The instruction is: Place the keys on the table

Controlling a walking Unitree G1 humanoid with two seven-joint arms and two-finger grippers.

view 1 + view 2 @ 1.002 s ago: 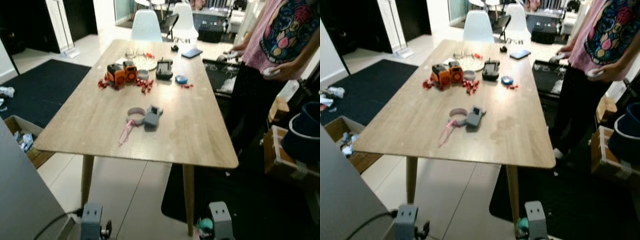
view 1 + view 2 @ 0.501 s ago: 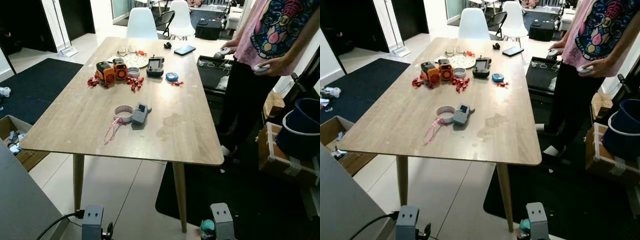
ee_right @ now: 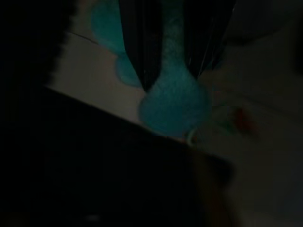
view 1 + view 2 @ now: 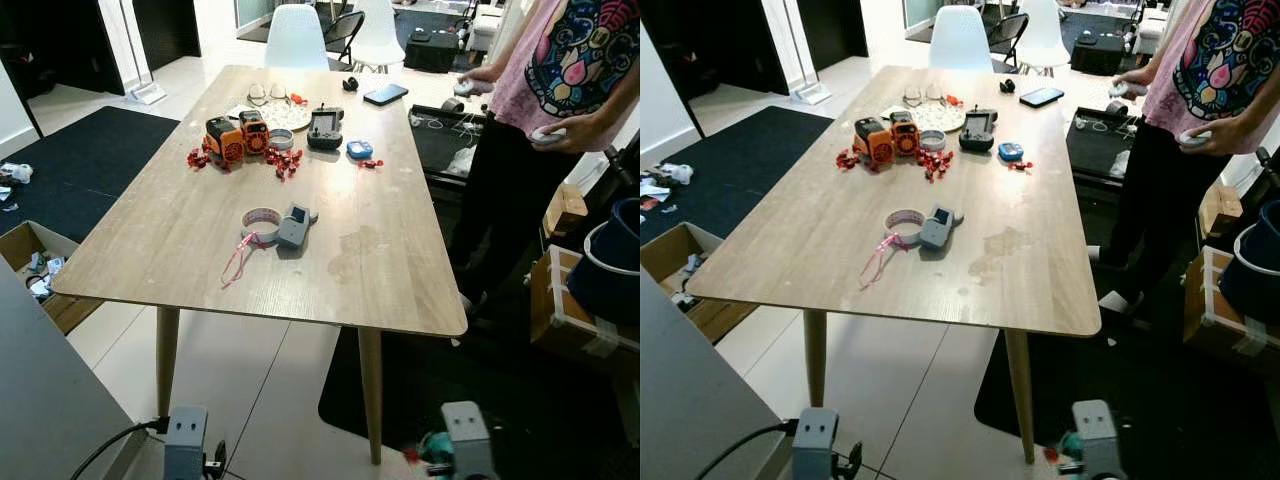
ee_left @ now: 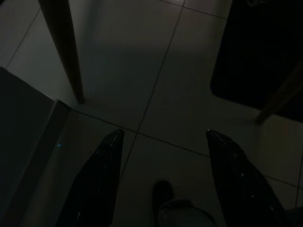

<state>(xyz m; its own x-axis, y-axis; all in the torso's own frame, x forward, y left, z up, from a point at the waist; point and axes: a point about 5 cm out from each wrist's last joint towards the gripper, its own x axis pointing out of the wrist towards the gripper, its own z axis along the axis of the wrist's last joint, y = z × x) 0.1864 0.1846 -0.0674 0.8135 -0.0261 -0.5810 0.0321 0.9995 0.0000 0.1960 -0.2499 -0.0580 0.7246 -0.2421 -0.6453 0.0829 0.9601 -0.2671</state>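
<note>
The right hand (image 3: pixel 165 71) hangs low, clamped on the teal-fobbed keys (image 3: pixel 173 106), short of the surface (image 4: pixel 840 240); the left hand (image 5: pixel 163 177) hangs apart.

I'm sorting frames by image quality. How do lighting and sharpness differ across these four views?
Both eye views are bright and sharp, with a pale sheen on the wooden table near its far end. The left wrist view is dim, yet the floor tiles and the left gripper stay readable. The right wrist view is very dark and soft; a teal fuzzy object sits between the right gripper fingers.
</note>
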